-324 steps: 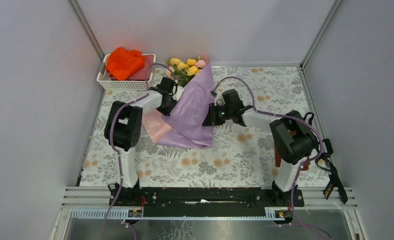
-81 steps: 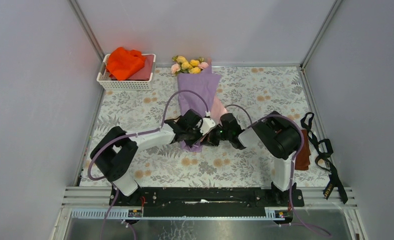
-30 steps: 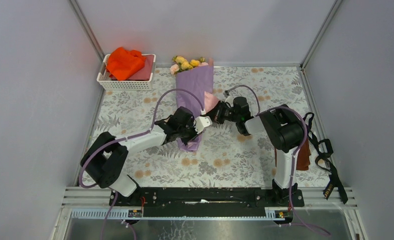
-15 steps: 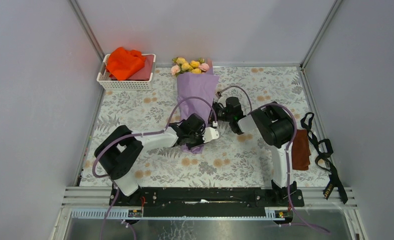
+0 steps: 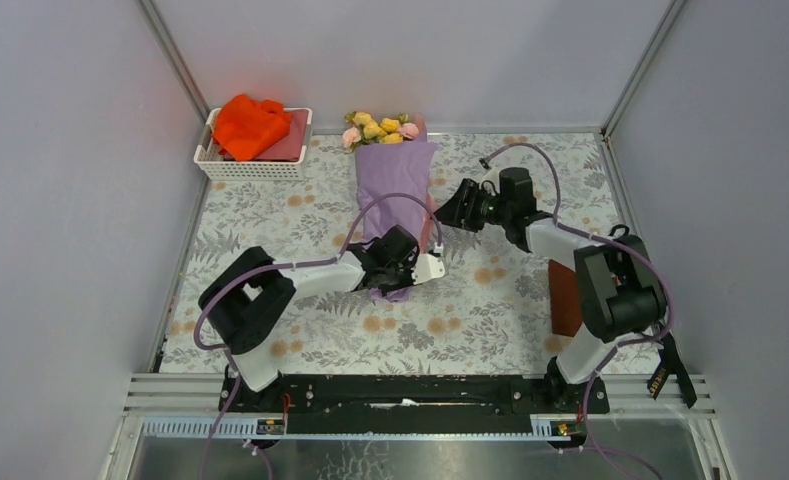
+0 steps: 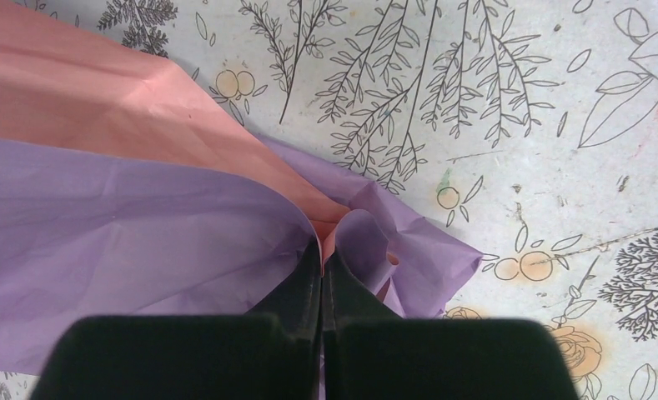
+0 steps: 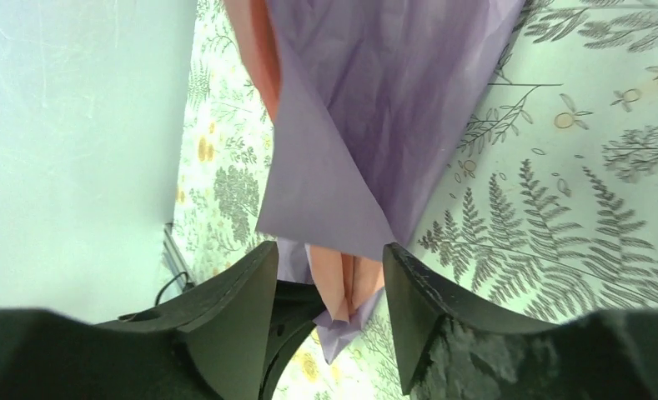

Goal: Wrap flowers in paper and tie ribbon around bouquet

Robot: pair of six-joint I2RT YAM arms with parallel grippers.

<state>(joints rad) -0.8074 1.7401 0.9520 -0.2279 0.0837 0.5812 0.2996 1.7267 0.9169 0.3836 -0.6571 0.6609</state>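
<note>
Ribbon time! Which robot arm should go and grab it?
Probably the right. The right gripper is open and holds nothing, and the ribbon lies beside that arm's base. The left gripper is busy, pinched shut on the paper at the bouquet's narrow end.

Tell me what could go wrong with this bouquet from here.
Only the left end effector grips, shut on the thin bottom tip of the paper; a tug could tear it or slip.
The right end effector stands open, apart from the bouquet, so the untied flap may unroll.
The ribbon hangs far off right, so tying must wait.
</note>
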